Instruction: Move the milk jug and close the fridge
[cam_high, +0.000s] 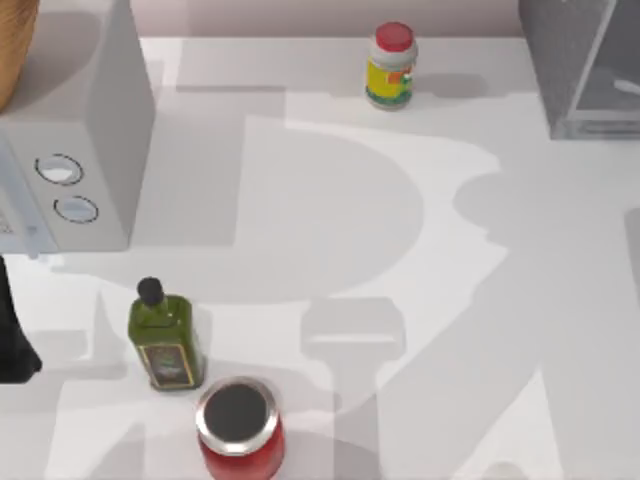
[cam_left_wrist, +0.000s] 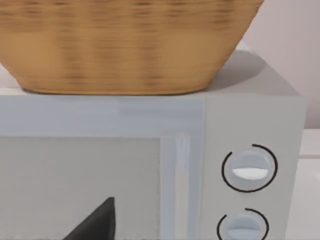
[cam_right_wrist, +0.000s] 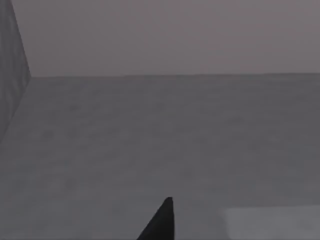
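The milk jug is out of view. The fridge (cam_high: 566, 62) is a large grey box at the table's back right corner, with a pale-framed translucent panel (cam_high: 612, 78) on its right part. My left gripper (cam_left_wrist: 96, 223) hangs close in front of a white appliance, and its dark arm (cam_high: 12, 335) sits at the table's left edge. In the right wrist view my right gripper (cam_right_wrist: 161, 222) is near a plain grey surface (cam_right_wrist: 165, 140) with a grey wall at one side.
A white appliance (cam_high: 75, 150) with two round dials stands at the left with a wicker basket (cam_left_wrist: 125, 45) on top. An olive-green bottle (cam_high: 165, 335) and a red can (cam_high: 240, 432) stand front left. A red-capped white jar (cam_high: 390, 66) stands at the back.
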